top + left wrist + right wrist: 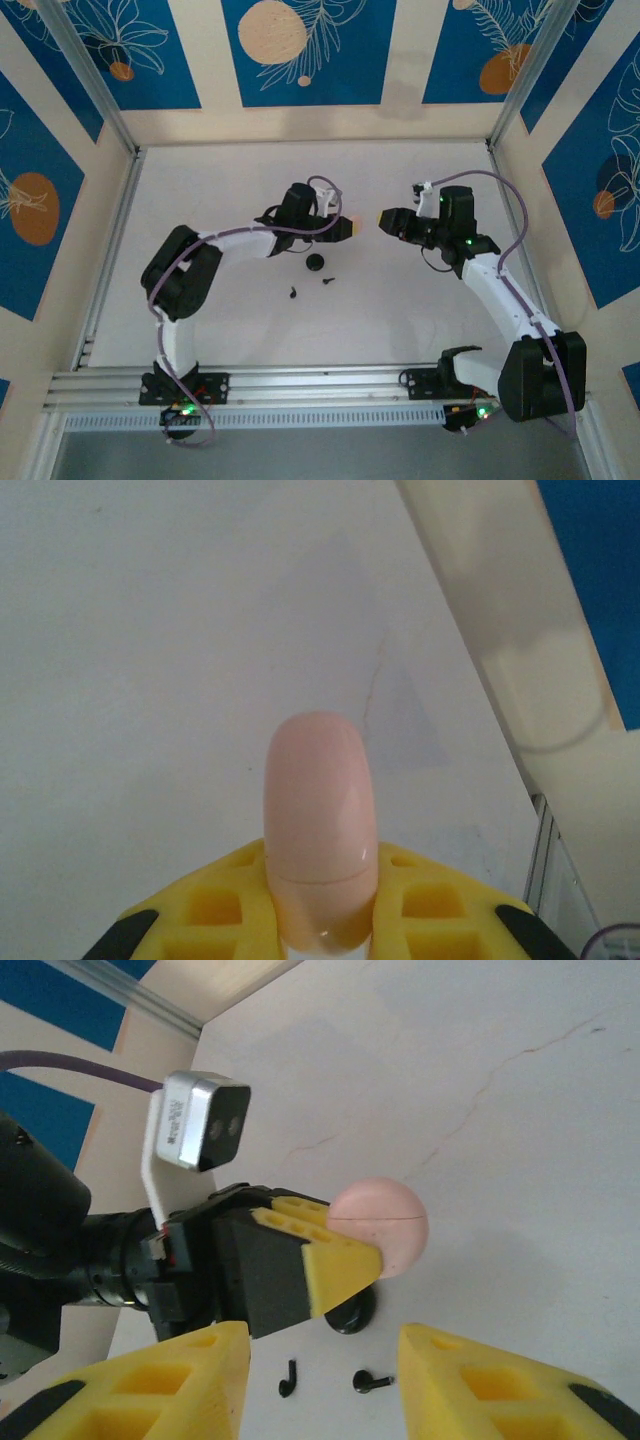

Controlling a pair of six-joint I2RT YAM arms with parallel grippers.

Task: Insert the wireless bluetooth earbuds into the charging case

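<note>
My left gripper [320, 858] is shut on a closed, pale pink charging case [318, 800] and holds it above the table. The case juts out past the yellow fingers [335, 1260], its lid seam visible. My right gripper [322, 1338] faces it from the right, open, with nothing between its jaws. In the top view the left gripper [349, 228] and right gripper [384, 218] are nearly tip to tip. Two tiny black earbuds [288, 1378] [370, 1381] lie on the white table below, also seen from above [292, 293] [327, 279].
A black round disc [316, 263] lies on the table just beyond the earbuds, partly hidden under the left gripper in the right wrist view [352, 1317]. The white table [230, 190] is walled at the back and sides, with a metal rail [300, 385] at the near edge.
</note>
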